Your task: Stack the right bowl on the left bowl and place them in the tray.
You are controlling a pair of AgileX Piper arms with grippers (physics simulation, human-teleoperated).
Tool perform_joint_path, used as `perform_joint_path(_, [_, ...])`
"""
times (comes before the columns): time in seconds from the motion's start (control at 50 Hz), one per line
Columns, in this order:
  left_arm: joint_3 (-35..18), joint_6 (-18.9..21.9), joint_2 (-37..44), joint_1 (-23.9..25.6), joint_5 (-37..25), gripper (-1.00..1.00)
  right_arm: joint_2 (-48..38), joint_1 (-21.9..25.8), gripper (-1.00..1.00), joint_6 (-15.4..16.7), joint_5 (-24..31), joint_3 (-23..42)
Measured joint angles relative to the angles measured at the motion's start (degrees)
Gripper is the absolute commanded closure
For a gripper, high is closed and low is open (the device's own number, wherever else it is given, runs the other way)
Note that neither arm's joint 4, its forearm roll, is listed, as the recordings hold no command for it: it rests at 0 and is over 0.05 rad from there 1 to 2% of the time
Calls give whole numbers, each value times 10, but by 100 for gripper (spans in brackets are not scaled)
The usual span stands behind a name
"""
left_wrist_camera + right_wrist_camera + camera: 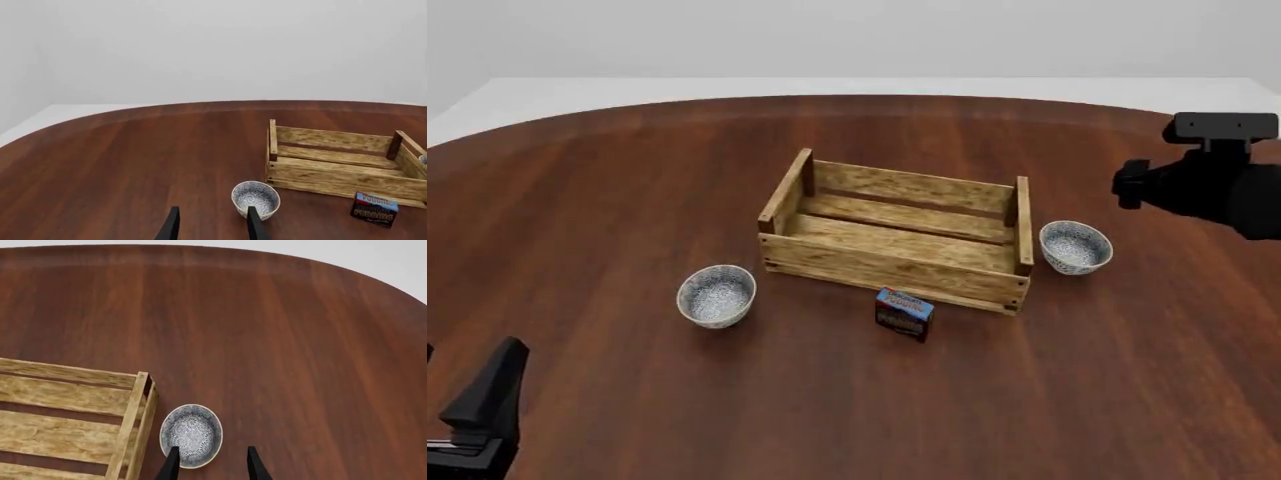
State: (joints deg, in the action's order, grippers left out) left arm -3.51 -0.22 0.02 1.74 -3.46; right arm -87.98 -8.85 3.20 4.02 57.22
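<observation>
— Nearest you, what's by the tray (pixel 888 262)?

— The carton (pixel 904 313) stands a little in front of its near wall; your left bowl (pixel 717 296) sits off its left near corner, your right bowl (pixel 1076 247) just beside its right end — all on the desk (pixel 601 200).

— And your grippers?

— Left gripper (pixel 212 224) and right gripper (pixel 211 464) both spread, holding nothing.

Both arms are matte black. The right arm (pixel 1214 185) is blocky, topped by a flat rectangular housing. The left arm (pixel 481 400) shows a tapered wedge. Slim black fingers (pixel 172 227) narrow to points.
</observation>
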Motion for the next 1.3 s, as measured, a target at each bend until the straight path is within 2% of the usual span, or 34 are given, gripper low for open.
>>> perform_joint_path(0.66, [-2, 1, 0, -3, 2, -100, -150, -18, -100, -15, -46, 33])
perform_joint_path(1.3, [5, 0, 0, 1, 10, -100, -244, -25, -100, -29, -93, 31])
